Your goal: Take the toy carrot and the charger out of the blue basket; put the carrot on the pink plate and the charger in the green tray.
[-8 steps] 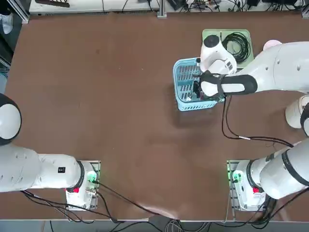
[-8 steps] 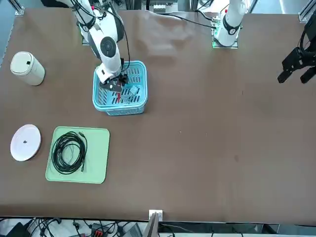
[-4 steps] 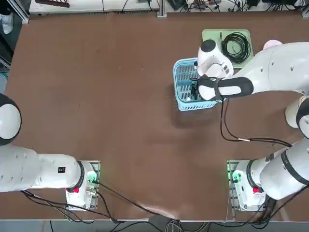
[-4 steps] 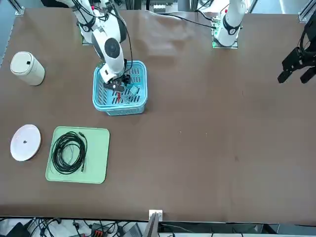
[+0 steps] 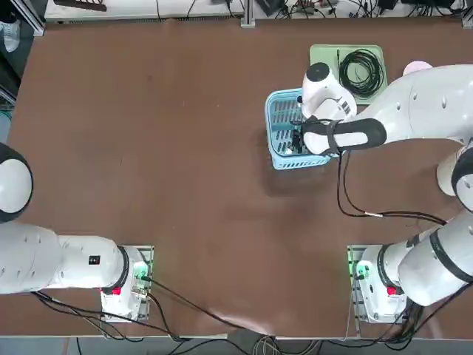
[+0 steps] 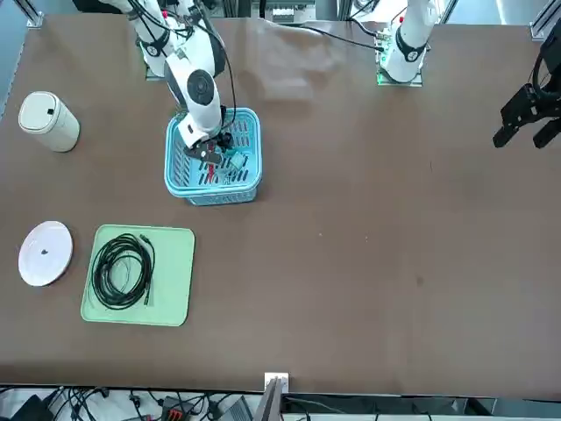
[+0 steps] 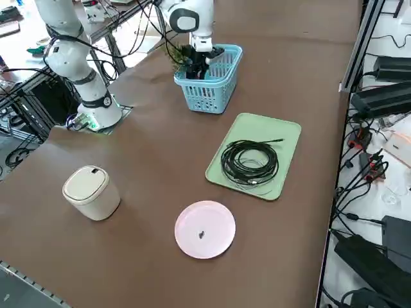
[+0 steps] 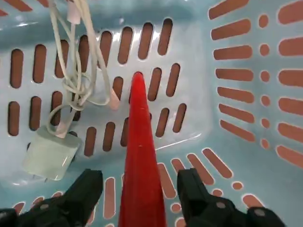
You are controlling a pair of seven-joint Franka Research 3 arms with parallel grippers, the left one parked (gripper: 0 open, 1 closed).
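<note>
The right gripper (image 8: 139,194) has been shifted deeper into the blue basket (image 5: 275,151); its fingers (image 8: 87,191) are being held wide, straddling the toy carrot (image 8: 139,156) along its long axis.

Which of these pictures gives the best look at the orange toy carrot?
The right wrist view: the toy carrot lies on the blue basket floor between the open right pincer fingers. The front view shows a red sliver; top and side views hide it.

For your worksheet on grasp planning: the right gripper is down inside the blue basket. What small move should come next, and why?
Probably close the fingers. The right gripper stands open with the toy carrot lying between its two fingers, on the floor of the blue basket. The charger lies apart to one side, clear of the grip.
</note>
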